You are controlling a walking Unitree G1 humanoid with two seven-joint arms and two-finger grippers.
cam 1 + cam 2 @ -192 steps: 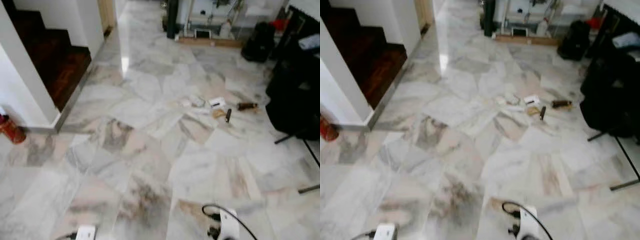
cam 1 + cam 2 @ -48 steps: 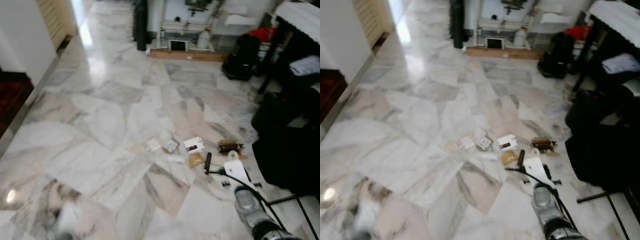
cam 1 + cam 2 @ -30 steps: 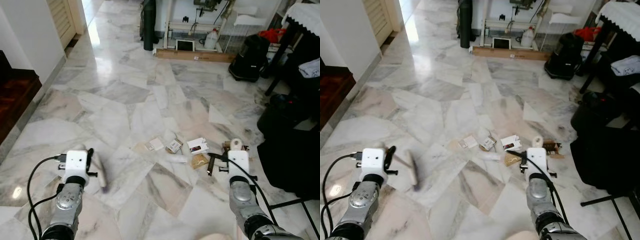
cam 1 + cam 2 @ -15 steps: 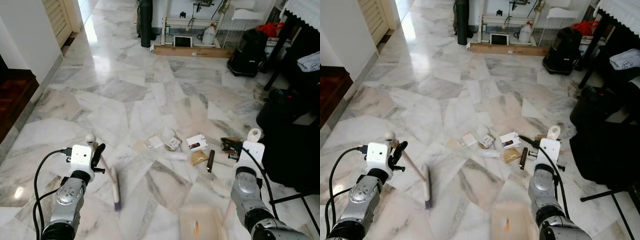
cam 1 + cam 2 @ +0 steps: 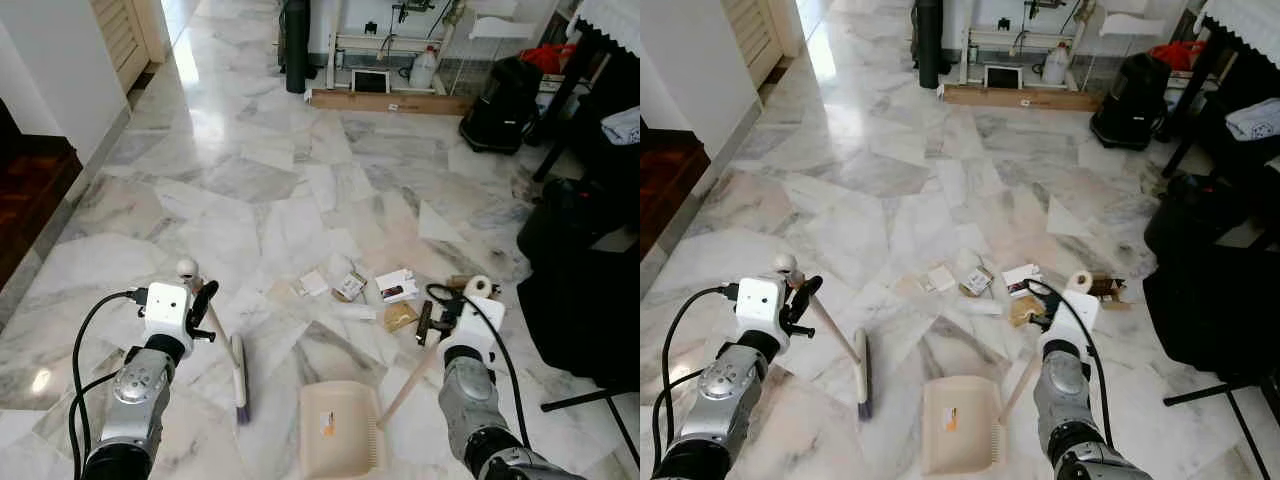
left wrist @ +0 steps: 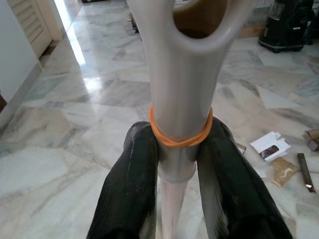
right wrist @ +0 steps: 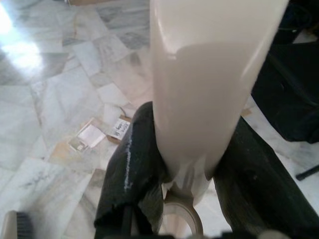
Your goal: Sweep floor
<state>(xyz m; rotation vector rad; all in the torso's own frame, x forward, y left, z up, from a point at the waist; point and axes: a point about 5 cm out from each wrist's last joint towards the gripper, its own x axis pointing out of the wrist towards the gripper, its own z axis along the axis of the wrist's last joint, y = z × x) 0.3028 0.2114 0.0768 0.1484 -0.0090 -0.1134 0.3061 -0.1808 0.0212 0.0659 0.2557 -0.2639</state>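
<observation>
And in comes the dustpan [image 5: 340, 428]: half a second back it was a blur low at our feet, now it sits flat on the marble floor [image 5: 250, 180], mouth toward the litter, while the broom [image 5: 238, 380] has swung in just to its left. Our left gripper [image 6: 179, 164] is clamped on the broom's pale handle, both black fingers [image 6: 132, 169] squeezing it just under an orange rubber band [image 6: 180, 137]. Our right gripper [image 7: 192, 164] is locked around the dustpan's long handle [image 5: 410, 378], which slants up from the pan.

Beyond the pan lies the job: a litter cluster [image 5: 360, 290] of small cards, boxes and wrappers, with a dark stick [image 5: 425, 322] right beside our right wrist. Further off, a black vacuum cleaner and a white jug [image 5: 423, 70] stand by the far wall.

To do this well, we'd carry the broom head past the litter and pull it toward the pan in short, low strokes, keeping the pan's lip pressed flat so nothing slips under.
</observation>
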